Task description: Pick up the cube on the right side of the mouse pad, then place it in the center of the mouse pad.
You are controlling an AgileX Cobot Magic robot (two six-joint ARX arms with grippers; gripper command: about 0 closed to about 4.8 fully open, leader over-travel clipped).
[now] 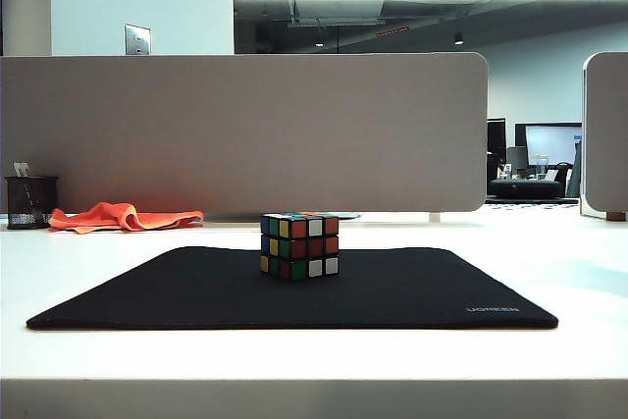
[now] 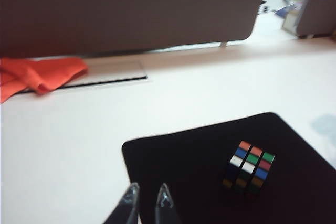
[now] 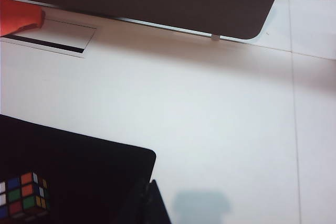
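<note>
1. The cube [image 1: 299,245] sits upright near the centre of the black mouse pad [image 1: 177,291] on the white worktop [image 1: 88,262].
2. The left pincer [image 2: 147,203] hangs above the pad's corner, fingertips close together, gripping nothing.
3. The right pincer [image 3: 147,203] hovers over the pad's other edge, closed and empty.
</note>
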